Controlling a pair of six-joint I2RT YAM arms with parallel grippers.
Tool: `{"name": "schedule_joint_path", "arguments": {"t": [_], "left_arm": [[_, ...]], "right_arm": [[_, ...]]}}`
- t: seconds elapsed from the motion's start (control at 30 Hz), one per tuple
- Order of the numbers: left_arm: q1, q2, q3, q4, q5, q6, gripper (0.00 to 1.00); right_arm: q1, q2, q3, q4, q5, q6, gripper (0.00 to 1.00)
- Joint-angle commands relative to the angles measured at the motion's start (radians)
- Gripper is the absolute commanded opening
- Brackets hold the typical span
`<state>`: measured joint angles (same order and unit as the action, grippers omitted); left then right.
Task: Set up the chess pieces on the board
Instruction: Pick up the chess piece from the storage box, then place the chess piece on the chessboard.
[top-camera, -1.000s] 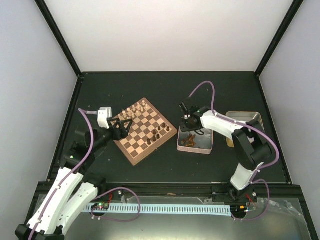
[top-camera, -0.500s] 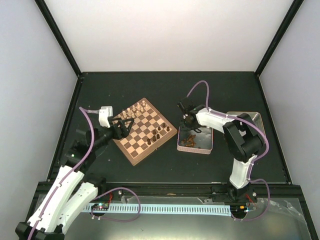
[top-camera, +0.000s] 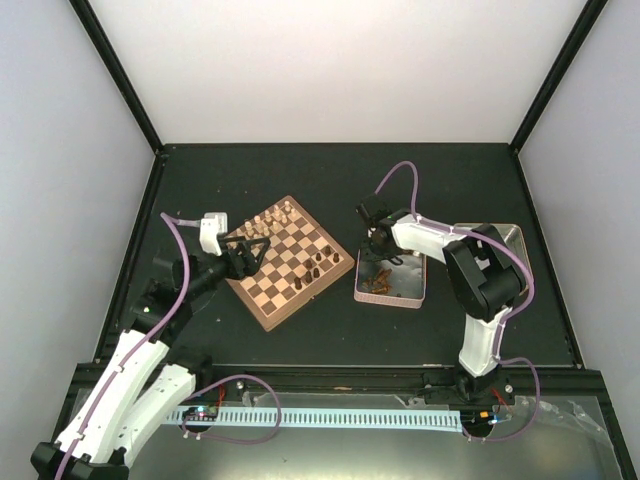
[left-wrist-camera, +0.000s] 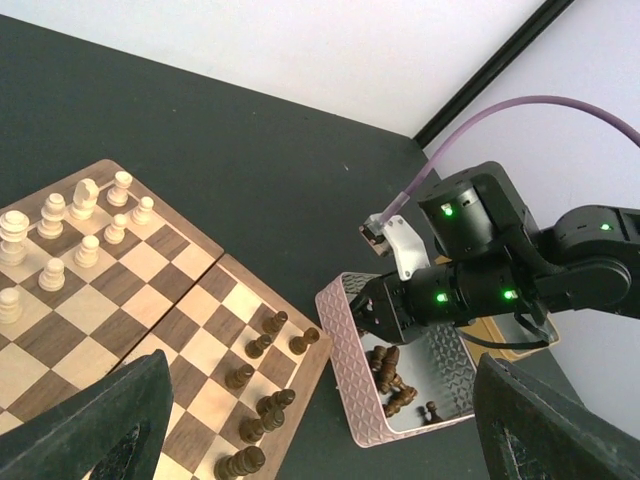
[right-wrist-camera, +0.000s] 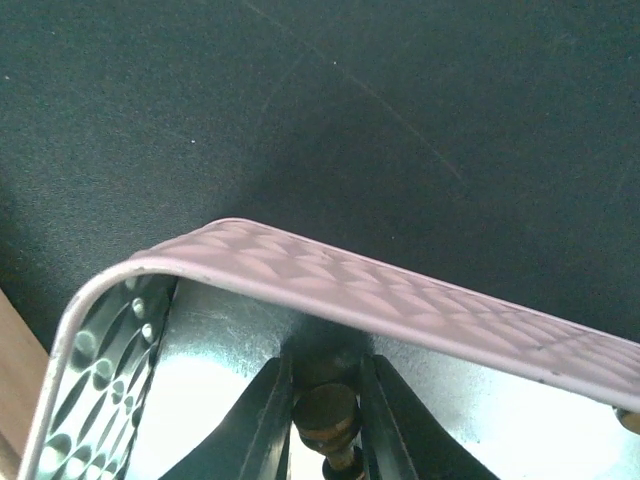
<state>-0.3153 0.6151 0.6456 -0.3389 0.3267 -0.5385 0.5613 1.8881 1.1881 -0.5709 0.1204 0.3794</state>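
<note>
Inside the tin (right-wrist-camera: 400, 290), by its wall — right jaws tight on chess piece (right-wrist-camera: 325, 418) (left jaws spread)

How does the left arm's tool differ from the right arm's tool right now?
The left tool stands wide open above the left side of the checkered wooden chessboard; the right tool is narrowed inside the silvery rectangular tin. The left tool holds nothing; the right tool's fingers pinch a small dark brown wooden chess piece. Both have two black fingers.

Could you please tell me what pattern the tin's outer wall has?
An embossed diamond pattern on the tin, clearest in the right wrist view.
</note>
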Motion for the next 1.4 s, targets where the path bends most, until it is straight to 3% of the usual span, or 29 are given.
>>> {"name": "schedule_joint_path", "arguments": {"t": [0.0, 0.1, 0.3, 0.5, 0.7, 0.87, 1.07, 1.37], "left_arm": [[0.004, -0.001, -0.003, 0.023, 0.043, -0.008, 0.84], [0.004, 0.0, -0.003, 0.029, 0.057, -0.009, 0.84], [0.002, 0.025, -0.018, 0.067, 0.111, -0.018, 0.84], [-0.058, 0.13, -0.027, 0.183, 0.155, -0.047, 0.84], [-0.24, 0.247, -0.033, 0.361, 0.058, -0.039, 0.83], [-0.365, 0.374, -0.041, 0.546, 0.0, -0.012, 0.82], [-0.463, 0.536, -0.013, 0.717, -0.071, 0.007, 0.74], [-0.532, 0.65, -0.015, 0.932, -0.154, 0.064, 0.58]], "right_arm": [[-0.009, 0.025, 0.004, -0.02, 0.003, 0.022, 0.21], [-0.011, 0.014, -0.004, -0.01, 0.005, 0.035, 0.14], [-0.014, -0.134, -0.081, 0.097, -0.05, 0.127, 0.11], [-0.015, -0.396, -0.222, 0.297, -0.217, 0.409, 0.11], [-0.015, -0.592, -0.411, 0.592, -0.393, 0.798, 0.12], [-0.013, -0.667, -0.488, 0.731, -0.466, 1.058, 0.12], [-0.014, -0.761, -0.592, 0.804, -0.491, 1.281, 0.13], [-0.012, -0.835, -0.659, 0.871, -0.531, 1.396, 0.15]]}}
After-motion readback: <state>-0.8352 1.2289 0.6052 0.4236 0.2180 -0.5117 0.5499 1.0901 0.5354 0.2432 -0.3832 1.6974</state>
